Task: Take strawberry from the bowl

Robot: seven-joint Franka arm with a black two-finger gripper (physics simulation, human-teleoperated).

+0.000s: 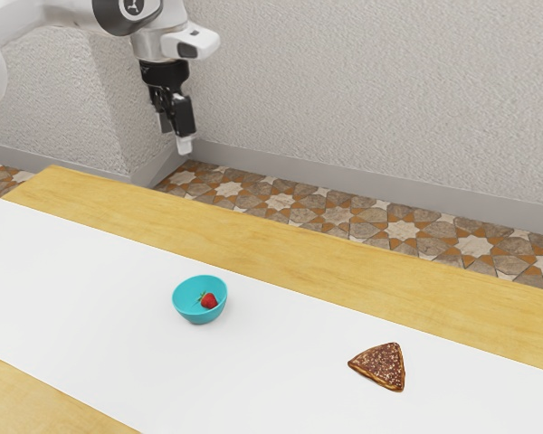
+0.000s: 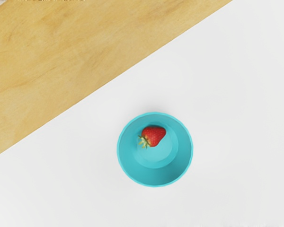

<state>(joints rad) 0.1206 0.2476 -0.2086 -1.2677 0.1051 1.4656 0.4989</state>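
My black gripper hangs high above the table in the exterior view, its two fingers apart with nothing between them. The turquoise bowl stands upright on the white part of the table, well below the gripper. Inside it rests the red strawberry. Seen from above in the wrist view, the strawberry lies on its side at the bottom of the bowl, off its centre, green leaves attached.
A brown, speckled triangular piece of food lies flat on the white strip, toward the exterior view's right from the bowl. Bare wood borders the white strip, and a textured wall stands behind.
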